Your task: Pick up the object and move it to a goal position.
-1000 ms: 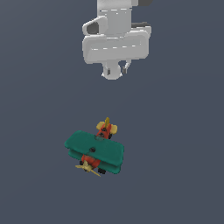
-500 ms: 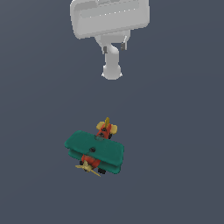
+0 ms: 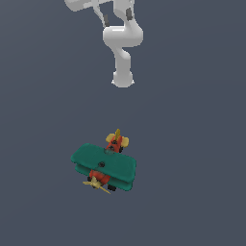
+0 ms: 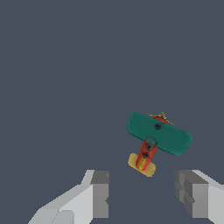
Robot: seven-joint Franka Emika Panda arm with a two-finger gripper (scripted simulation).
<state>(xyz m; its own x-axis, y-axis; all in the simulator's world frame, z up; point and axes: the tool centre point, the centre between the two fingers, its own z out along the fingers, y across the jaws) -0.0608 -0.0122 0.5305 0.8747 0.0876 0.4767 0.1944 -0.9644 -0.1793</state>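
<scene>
The object, a toy biplane (image 3: 104, 166) with teal-green wings, a red body, a tan propeller and a yellow tail, rests on the dark grey floor in the lower middle of the exterior view. My gripper (image 4: 142, 189) is open with nothing between its fingers. In the wrist view the biplane (image 4: 159, 134) lies beyond the two grey fingertips, apart from them, its yellow tail nearest. In the exterior view the white arm (image 3: 123, 42) stands at the top, far from the plane, and the hand is mostly cut off by the frame's edge.
The arm's white base (image 3: 122, 79) stands on the floor behind the plane. A plain dark grey floor (image 3: 192, 144) surrounds everything, and no other objects show.
In the exterior view the hand has moved up and toward the top edge, so more of the arm and its base now show. The biplane has not moved.
</scene>
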